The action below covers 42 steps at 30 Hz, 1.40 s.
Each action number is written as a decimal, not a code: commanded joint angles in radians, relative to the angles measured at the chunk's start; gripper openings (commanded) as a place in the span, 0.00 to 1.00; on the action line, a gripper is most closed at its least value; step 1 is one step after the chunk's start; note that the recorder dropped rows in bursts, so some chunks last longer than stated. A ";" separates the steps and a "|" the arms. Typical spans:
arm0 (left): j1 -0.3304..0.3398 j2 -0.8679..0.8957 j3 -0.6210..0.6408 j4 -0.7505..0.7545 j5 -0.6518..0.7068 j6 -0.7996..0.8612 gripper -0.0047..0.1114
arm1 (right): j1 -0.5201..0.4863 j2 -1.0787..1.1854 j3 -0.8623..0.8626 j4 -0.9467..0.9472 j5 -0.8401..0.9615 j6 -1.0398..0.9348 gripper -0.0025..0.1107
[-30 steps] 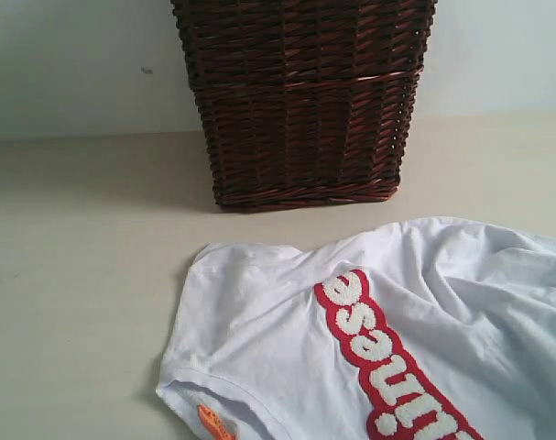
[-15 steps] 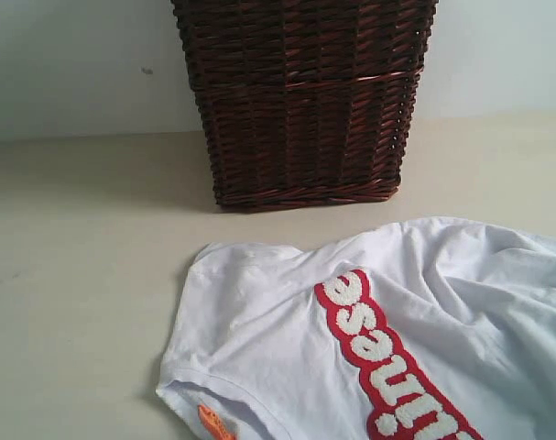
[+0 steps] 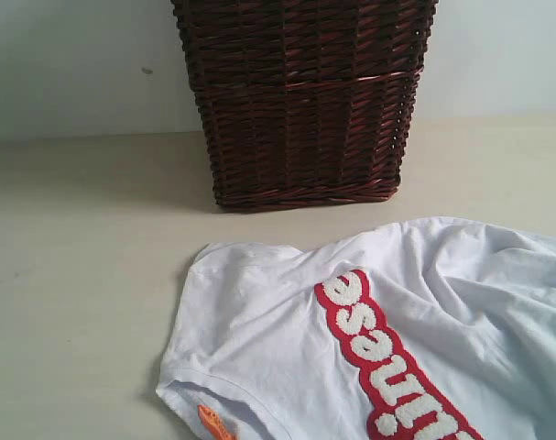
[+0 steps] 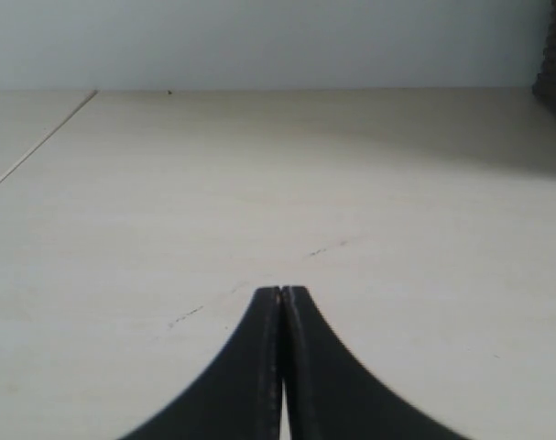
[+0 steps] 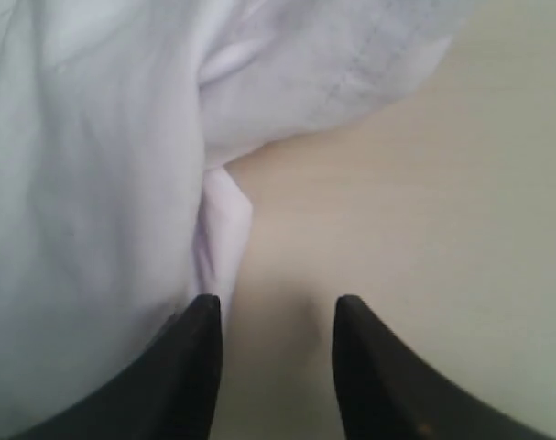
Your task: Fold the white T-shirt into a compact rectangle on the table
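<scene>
- We see the white T-shirt point(image 3: 259, 339) lying unfolded and wrinkled on the table point(image 3: 76, 275). It sits low and to the right in the exterior view and runs out of frame.
- Its red-outlined lettering point(image 3: 378, 353) runs diagonally across the cloth, and an orange tag point(image 3: 215, 423) shows at the edge nearest the camera.
- A dark wicker basket point(image 3: 305, 101) stands behind the shirt, apart from it.
- The left gripper point(image 4: 282, 293) is clenched, its jaws pressed together on nothing, above bare table.
- The right gripper point(image 5: 276, 307) is released, its jaws apart over bare table. One finger point(image 5: 190, 367) lies at the shirt's edge; we cannot tell whether it touches the cloth.
</scene>
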 commanded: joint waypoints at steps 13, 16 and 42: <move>0.003 -0.002 -0.002 -0.004 -0.007 0.001 0.04 | 0.003 0.101 0.046 0.100 0.007 -0.097 0.37; 0.003 -0.002 -0.002 -0.004 -0.007 0.001 0.04 | 0.003 0.127 0.065 0.105 -0.021 -0.131 0.37; 0.003 -0.002 -0.002 -0.004 -0.007 0.001 0.04 | 0.003 -0.297 0.101 0.133 -0.261 -0.117 0.02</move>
